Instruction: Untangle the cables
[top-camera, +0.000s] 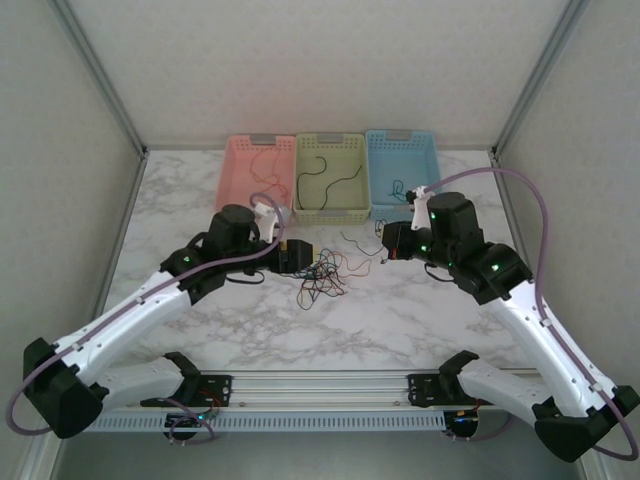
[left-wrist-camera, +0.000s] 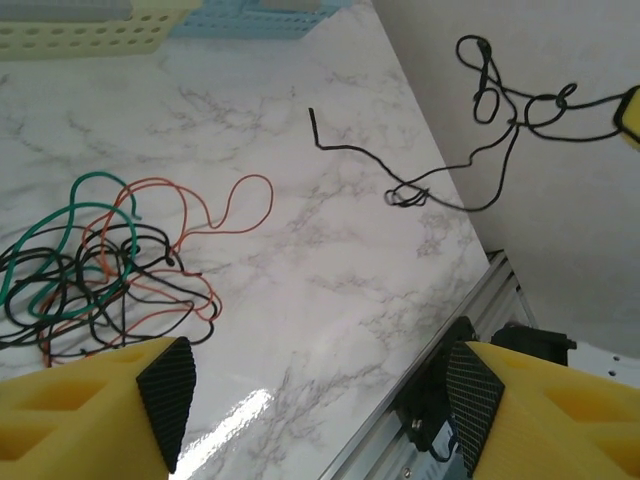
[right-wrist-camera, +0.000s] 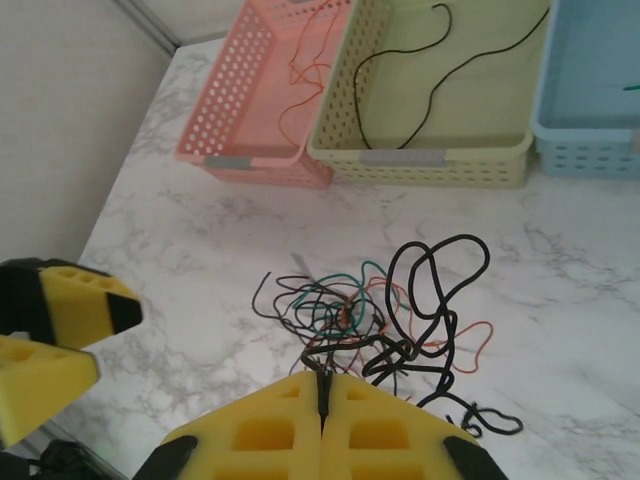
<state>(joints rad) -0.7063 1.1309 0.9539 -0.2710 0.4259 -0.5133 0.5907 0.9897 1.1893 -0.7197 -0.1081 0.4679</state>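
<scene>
Cables lie tangled on the table just in front of the yellow basket, the middle of three baskets. Of two end effectors, the right end effector is clamped tight on one black cable; the left end effector gapes wide, empty.

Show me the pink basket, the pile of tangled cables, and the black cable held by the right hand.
pink basket (right-wrist-camera: 228, 98): right wrist view, on its perforated left wall.
tangled cables (top-camera: 325, 272): top view, on the middle of the pile.
black cable (left-wrist-camera: 404, 197): left wrist view, on the small knot at its lower loop.
</scene>
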